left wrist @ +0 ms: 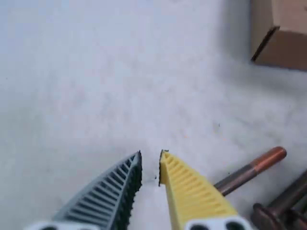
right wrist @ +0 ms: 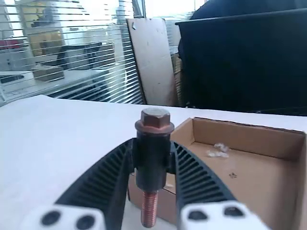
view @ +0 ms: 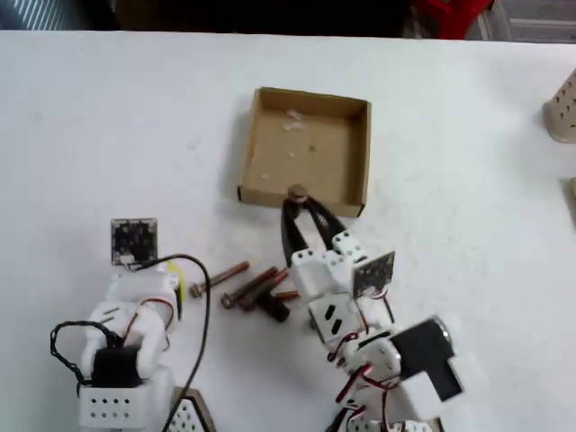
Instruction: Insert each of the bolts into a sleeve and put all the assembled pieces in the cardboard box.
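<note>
Right wrist view has the bolt [right wrist: 154,125], head up in its dark sleeve [right wrist: 152,167], clamped between the jaws of the right pincer [right wrist: 153,146], with the threaded end poking out below them. The cardboard box [right wrist: 249,139] lies just ahead of the tips, its near wall right by the piece. Released here, the piece could, I judge, hit that wall and drop outside. The left pincer [left wrist: 150,158], jaws a narrow gap apart, holds nothing; loose bolts [left wrist: 249,170] lie beside it.
</note>
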Controlling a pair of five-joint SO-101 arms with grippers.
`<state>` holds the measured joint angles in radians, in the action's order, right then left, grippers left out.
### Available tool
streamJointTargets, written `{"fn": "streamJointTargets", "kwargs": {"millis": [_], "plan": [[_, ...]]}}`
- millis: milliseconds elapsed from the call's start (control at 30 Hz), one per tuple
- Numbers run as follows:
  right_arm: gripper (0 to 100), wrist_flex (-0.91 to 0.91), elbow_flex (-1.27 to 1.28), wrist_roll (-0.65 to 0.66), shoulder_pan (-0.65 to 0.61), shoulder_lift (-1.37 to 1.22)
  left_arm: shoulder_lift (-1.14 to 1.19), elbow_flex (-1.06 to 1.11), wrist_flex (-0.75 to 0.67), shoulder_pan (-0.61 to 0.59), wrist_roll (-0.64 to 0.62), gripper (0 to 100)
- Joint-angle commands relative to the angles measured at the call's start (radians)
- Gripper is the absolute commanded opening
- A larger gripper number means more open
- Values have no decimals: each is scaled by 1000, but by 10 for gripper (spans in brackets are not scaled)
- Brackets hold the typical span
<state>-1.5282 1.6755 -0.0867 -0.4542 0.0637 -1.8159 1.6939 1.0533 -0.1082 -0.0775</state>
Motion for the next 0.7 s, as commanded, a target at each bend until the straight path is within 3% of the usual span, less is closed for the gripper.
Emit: {"fn": "streamJointTargets", "kwargs": {"millis": [0,167,467,667], "plan": [[16,85,3,-3,45,142,-12,0,40,-5,109,98],[16,367,-28,-3,105,375,-12,0,44,-10,110,98],[16,1331,-315,-2,240,812,-8,0,57,-12,109,98],[17,1610,-499,3,268,937,-8,0,66,-12,114,98]]}}
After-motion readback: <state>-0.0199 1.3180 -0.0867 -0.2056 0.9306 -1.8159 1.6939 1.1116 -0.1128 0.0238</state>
